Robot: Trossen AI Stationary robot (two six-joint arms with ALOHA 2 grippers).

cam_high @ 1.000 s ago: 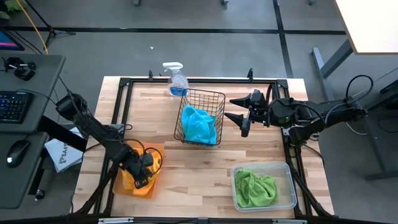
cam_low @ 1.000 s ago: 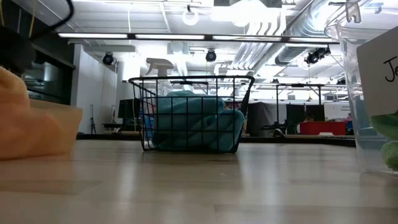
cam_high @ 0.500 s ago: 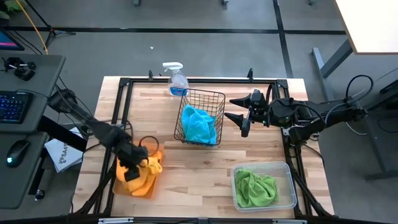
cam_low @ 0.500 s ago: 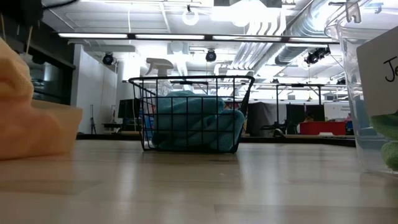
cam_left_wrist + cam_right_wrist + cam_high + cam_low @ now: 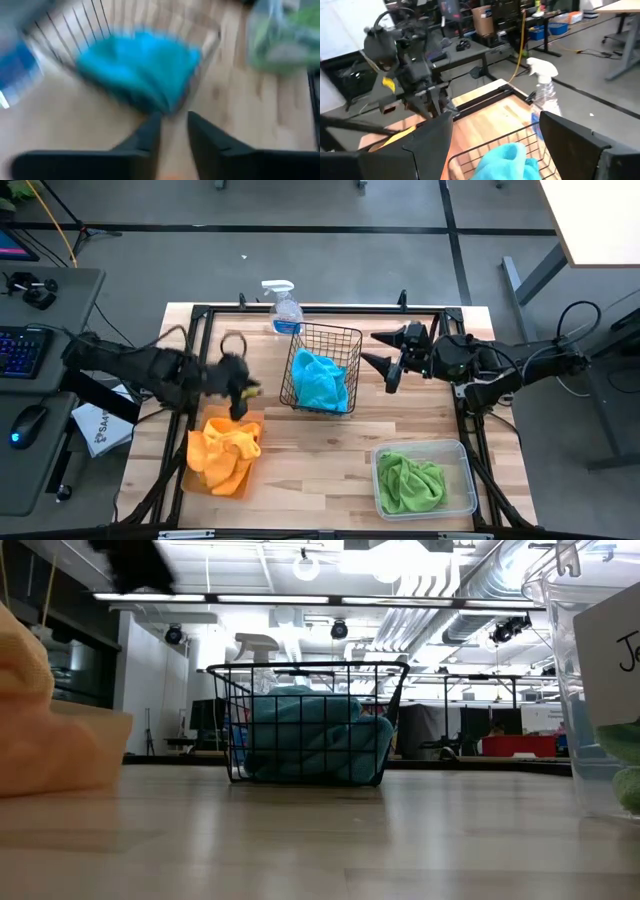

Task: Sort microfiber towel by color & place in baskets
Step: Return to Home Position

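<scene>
An orange towel (image 5: pixel 225 452) lies heaped on the flat orange tray (image 5: pixel 208 484) at the table's near left. A turquoise towel (image 5: pixel 320 380) fills the black wire basket (image 5: pixel 352 340) in the middle. A green towel (image 5: pixel 410 480) lies in the clear tub (image 5: pixel 462 452) at the near right. My left gripper (image 5: pixel 240 385) hangs blurred above the table between tray and basket, open and holding nothing; its wrist view looks at the turquoise towel (image 5: pixel 140 70). My right gripper (image 5: pixel 380 355) waits open, right of the basket.
A clear spray bottle (image 5: pixel 283 305) stands at the far edge behind the basket. A white printed bag (image 5: pixel 100 430) lies off the table's left side, next to a desk with keyboard and mouse. Bare wood lies between the tray and the tub.
My left gripper has risen off the orange tray and swung toward the far edge and the wire basket, moving fast. The orange towel has stayed behind in a heap on the tray.
</scene>
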